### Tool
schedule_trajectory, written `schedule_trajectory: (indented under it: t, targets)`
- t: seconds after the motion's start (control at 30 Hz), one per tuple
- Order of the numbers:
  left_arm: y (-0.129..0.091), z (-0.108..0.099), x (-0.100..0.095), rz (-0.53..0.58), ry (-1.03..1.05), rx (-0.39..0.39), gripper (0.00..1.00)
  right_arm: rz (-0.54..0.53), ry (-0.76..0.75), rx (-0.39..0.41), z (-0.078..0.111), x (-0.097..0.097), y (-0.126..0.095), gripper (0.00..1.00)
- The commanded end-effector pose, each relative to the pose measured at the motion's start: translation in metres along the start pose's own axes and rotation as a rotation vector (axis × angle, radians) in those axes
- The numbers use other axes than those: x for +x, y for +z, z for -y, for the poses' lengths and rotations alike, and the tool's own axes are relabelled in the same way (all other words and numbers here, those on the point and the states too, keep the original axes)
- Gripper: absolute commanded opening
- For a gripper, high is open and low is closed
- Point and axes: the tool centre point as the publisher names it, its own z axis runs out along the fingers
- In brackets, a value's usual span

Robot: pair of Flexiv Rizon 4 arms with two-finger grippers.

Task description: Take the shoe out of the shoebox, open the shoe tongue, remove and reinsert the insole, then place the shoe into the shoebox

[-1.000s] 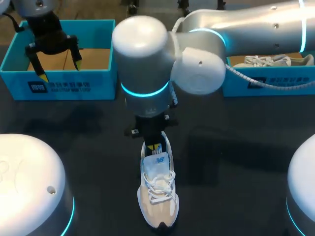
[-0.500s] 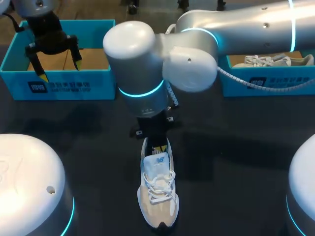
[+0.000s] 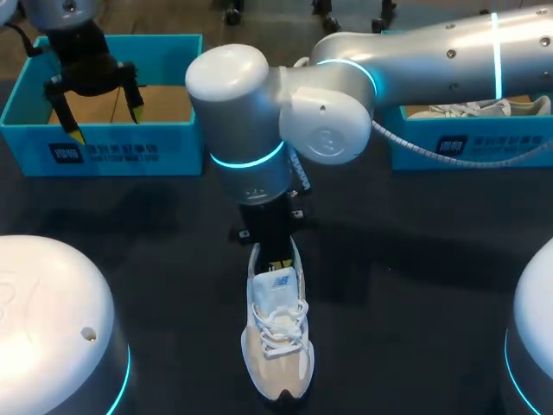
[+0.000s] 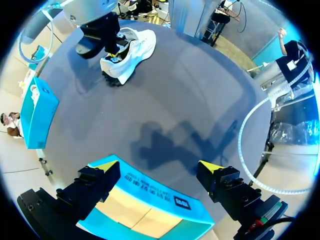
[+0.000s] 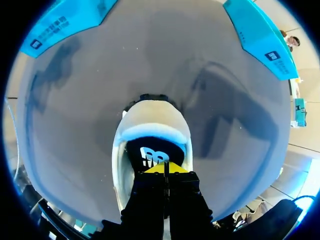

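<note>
Shoe (image 3: 276,341): pale sneaker, upright on its sole on the dark counter (image 3: 415,328), out of the box, toe toward the robot, heel toward the far side. Laces crossed over the front; tongue (image 3: 276,282) stands up behind them.

Right end effector (image 3: 276,258): comes straight down into the heel opening. In the right wrist view the yellow tips are pressed together with no gap, right over the dark insole (image 5: 146,148) (cannot tell whether anything is pinched between them).

Shoebox (image 3: 104,151): blue, open-topped, at the far left of the counter, well apart from the shoe; brown floor shows inside.

Left end effector (image 3: 107,125): hangs above that shoebox, fingers spread wide, holding nothing. Its wrist view shows one yellow tip to each side of the box's near wall.

Second box (image 3: 458,149): blue, far right, with another pale shoe (image 3: 484,106) lying in it, partly behind the right arm.
</note>
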Motion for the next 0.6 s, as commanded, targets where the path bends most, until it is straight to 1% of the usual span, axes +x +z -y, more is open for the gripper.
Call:
schedule_trajectory:
  t: [0.03, 0.1, 0.2, 0.27, 0.4, 0.5, 0.53, 0.6]
  targets:
    - [0.0, -0.001, 0.0, -0.003, 0.001, -0.001, 1.0, 0.027, 0.009, -0.014, 0.001, 0.011, 0.003, 0.0]
    - [0.0, -0.001, 0.0, -0.003, 0.001, -0.001, 1.0, 0.056, 0.018, -0.032, 0.004, 0.013, -0.006, 0.0]
    - [0.0, -0.001, 0.0, -0.003, 0.001, -0.001, 1.0, 0.097, 0.056, -0.001, 0.006, 0.014, -0.016, 0.0]
    - [0.0, -0.001, 0.0, -0.003, 0.001, -0.001, 1.0, 0.121, 0.058, 0.0, 0.008, 0.014, -0.02, 0.0]
    - [0.0, -0.001, 0.0, -0.003, 0.001, -0.001, 1.0, 0.156, 0.059, 0.014, 0.005, 0.01, -0.02, 0.0]
    - [0.0, -0.001, 0.0, -0.003, 0.001, -0.001, 1.0, 0.168, 0.053, 0.02, 0.0, 0.007, -0.014, 0.0]
    - [0.0, -0.001, 0.0, -0.003, 0.001, -0.001, 1.0, 0.182, 0.062, 0.043, -0.003, 0.006, -0.012, 0.0]
    - [0.0, -0.001, 0.0, -0.003, 0.001, -0.001, 1.0, 0.189, 0.048, 0.044, -0.007, 0.003, -0.009, 0.0]
